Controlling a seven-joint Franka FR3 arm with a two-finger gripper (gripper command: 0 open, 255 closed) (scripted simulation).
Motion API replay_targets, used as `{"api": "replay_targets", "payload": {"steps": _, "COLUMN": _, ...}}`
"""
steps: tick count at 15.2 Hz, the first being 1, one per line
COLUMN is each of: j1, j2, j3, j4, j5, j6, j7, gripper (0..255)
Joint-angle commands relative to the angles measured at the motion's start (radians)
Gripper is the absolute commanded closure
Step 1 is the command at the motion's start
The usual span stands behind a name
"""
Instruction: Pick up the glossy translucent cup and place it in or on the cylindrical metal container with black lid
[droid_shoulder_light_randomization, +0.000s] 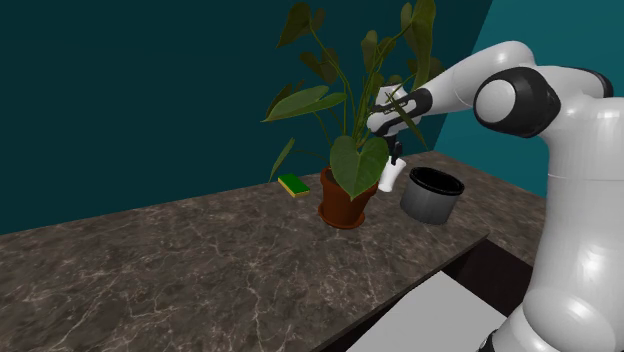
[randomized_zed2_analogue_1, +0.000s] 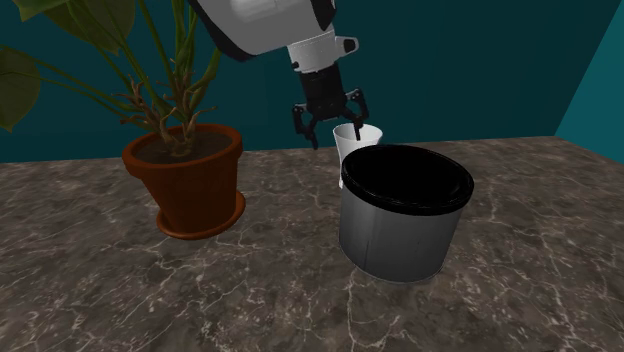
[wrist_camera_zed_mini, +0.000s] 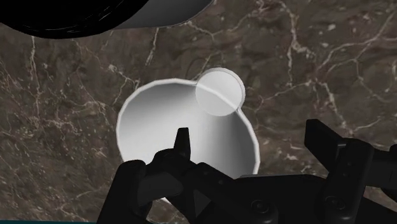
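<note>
- Dark stone counter (droid_shoulder_light_randomization: 200, 260) is set before a blue-green wall
- From the shoulder view's left, a plant pot (droid_shoulder_light_randomization: 345, 205) is seen, then the white cup (droid_shoulder_light_randomization: 390, 176), then the grey container (droid_shoulder_light_randomization: 432, 196) with a black top just beside it
- The gripper (wrist_camera_zed_mini: 251, 130) is held wide open, one finger inside the cup, nothing pinched
- The cup's wall should be pinched firmly before it is lifted

Shoulder view stands back; second exterior sits low near the container (randomized_zed2_analogue_1: 405, 225).
</note>
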Motion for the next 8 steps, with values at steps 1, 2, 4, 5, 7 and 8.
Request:
{"api": "replay_targets", "payload": {"steps": 1, "j1": -0.001, "j2": 0.002, "j3": 0.000, "j4": -0.001, "j5": 0.000, "j6": 0.003, "j7": -0.001, "gripper": 0}}
{"api": "replay_targets", "payload": {"steps": 2, "j1": -0.001, "j2": 0.002, "j3": 0.000, "j4": -0.001, "j5": 0.000, "j6": 0.003, "j7": -0.001, "gripper": 0}}
{"api": "replay_targets", "payload": {"steps": 4, "j1": -0.001, "j2": 0.002, "j3": 0.000, "j4": -0.001, "j5": 0.000, "j6": 0.003, "j7": -0.001, "gripper": 0}}
{"api": "replay_targets", "payload": {"steps": 5, "j1": -0.001, "j2": 0.002, "j3": 0.000, "j4": 0.000, "j5": 0.000, "j6": 0.003, "j7": -0.001, "gripper": 0}}
{"api": "replay_targets", "payload": {"steps": 7, "j1": -0.001, "j2": 0.002, "j3": 0.000, "j4": 0.000, "j5": 0.000, "j6": 0.003, "j7": -0.001, "gripper": 255}}
{"api": "replay_targets", "payload": {"steps": 8, "j1": -0.001, "j2": 0.002, "j3": 0.000, "j4": 0.000, "j5": 0.000, "j6": 0.003, "j7": -0.001, "gripper": 255}}
